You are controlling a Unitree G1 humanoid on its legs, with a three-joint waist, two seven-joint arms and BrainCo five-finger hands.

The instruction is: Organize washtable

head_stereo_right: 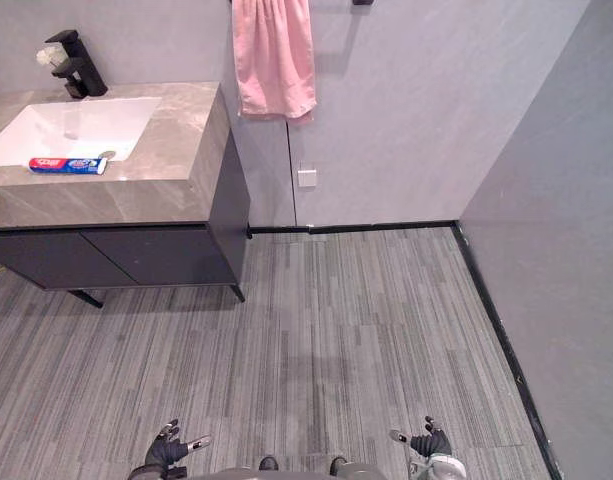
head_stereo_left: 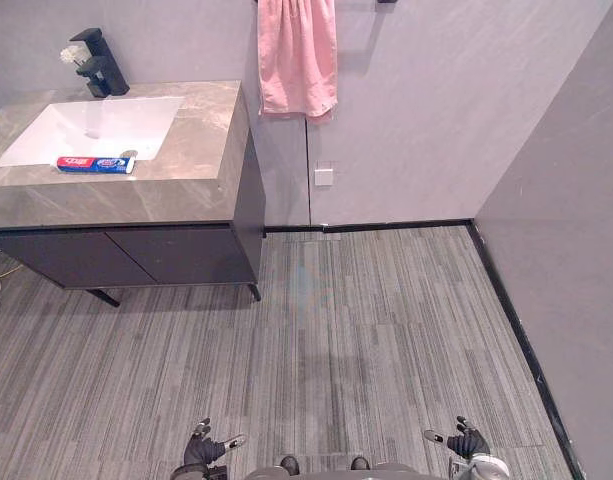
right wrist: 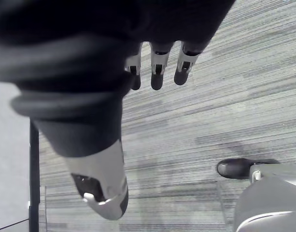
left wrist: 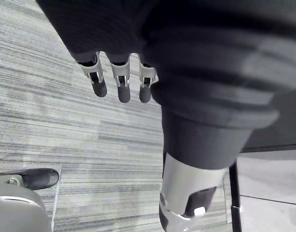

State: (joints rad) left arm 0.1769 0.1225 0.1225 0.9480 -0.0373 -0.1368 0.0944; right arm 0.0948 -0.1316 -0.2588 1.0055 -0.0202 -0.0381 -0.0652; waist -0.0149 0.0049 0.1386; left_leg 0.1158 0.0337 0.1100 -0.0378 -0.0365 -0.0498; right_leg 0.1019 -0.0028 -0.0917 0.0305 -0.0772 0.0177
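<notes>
Holding nothing in the left hand (head_stereo_left: 199,450) at 7 o'clock or the right hand (head_stereo_left: 468,441) at 5 o'clock, both loose over the floor (head_stereo_left: 366,320), with the toothpaste (head_stereo_left: 95,164) far off at 10 o'clock on the tabletop (head_stereo_left: 201,140), just beside the sink (head_stereo_left: 96,128).

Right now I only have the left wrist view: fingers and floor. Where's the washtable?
Observer: Ahead on your left. The washtable stands across a stretch of floor from you.
Operator: Anything on it to tidy?
Observer: One toothpaste tube, lying flat on the counter along the front edge of the sink.
</notes>
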